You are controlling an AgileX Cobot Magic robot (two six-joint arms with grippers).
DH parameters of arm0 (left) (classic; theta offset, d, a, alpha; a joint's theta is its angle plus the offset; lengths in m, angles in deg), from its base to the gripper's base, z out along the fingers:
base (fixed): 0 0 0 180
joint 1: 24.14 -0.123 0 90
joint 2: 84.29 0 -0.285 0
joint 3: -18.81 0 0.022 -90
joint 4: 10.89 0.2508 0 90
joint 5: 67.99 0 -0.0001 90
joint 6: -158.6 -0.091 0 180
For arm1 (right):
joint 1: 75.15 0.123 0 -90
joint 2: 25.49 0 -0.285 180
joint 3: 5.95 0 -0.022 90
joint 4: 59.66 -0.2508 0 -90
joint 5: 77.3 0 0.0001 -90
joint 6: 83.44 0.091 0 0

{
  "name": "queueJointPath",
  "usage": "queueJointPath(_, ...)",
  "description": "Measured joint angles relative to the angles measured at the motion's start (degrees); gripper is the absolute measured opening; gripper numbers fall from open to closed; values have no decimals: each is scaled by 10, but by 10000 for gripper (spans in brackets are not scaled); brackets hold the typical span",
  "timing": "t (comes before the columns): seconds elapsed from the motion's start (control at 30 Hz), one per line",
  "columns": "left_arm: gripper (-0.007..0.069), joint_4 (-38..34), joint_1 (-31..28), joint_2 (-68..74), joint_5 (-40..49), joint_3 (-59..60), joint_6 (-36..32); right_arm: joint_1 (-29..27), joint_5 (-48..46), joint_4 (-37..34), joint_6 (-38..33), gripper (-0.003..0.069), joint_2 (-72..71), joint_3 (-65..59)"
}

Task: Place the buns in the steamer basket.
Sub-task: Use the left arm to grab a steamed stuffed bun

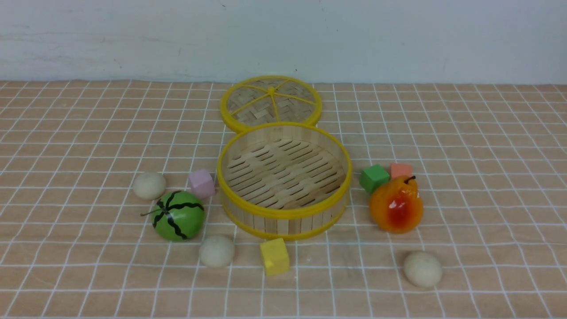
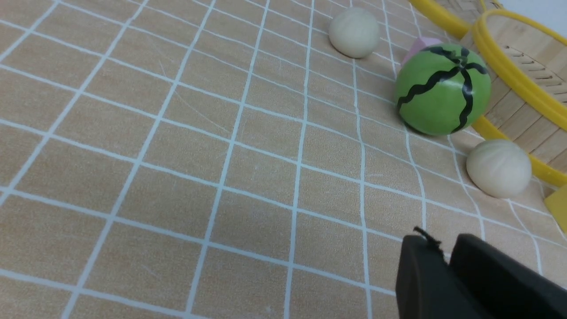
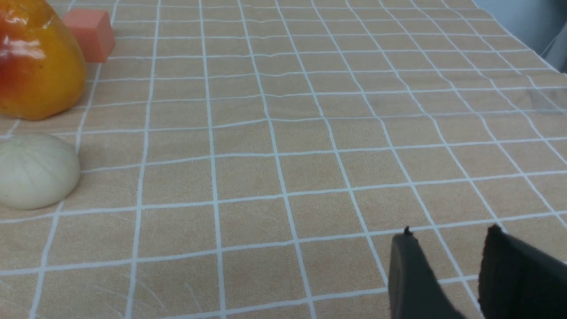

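Buns (image 1: 216,250) all lie on the cloth (image 1: 88,274), none in the empty steamer basket (image 1: 283,214): my right gripper (image 3: 449,232), fingers parted and empty, is nearest the right bun (image 3: 37,170); my left gripper (image 2: 445,248), fingers almost closed on nothing, faces the front bun (image 2: 499,167). Next, I judge, straddle the right bun, clear of the pear (image 1: 395,204). The far bun (image 1: 149,185) sits beyond the watermelon (image 1: 178,215).
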Motion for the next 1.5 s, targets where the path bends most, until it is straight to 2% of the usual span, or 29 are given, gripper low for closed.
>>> queueJointPath(0.27, 92, 11, 0, 0, -5, 0, -5, 0, 0, 0, 0, 241, 0, 0)
queueJointPath(0.4, 92, 7, 0, 0, -40, 0, -5, 0, 0, 0, 0, 241, 0, 0)
queueJointPath(0.8, 102, -2, 0, 0, -300, 0, 21, 0, 0, 0, 0, 241, 0, 0)
queueJointPath(0.87, 102, -4, 0, 0, -318, -5, 22, 0, 0, 0, 0, 241, 0, 0)
queueJointPath(0.97, 104, -15, 0, 0, -298, -37, 23, 0, 0, 0, 0, 241, 0, 0)
queueJointPath(1.1, 111, -31, 0, 29, -200, -173, 24, 0, 0, 0, 0, 241, 0, 0)
queueJointPath(1.33, 118, -45, 0, 222, 38, -399, 36, 0, 0, 0, 0, 241, 0, 0)
queueJointPath(1.5, 124, -30, 0, 351, 109, -467, 34, 0, 0, 0, 0, 241, 0, 0)
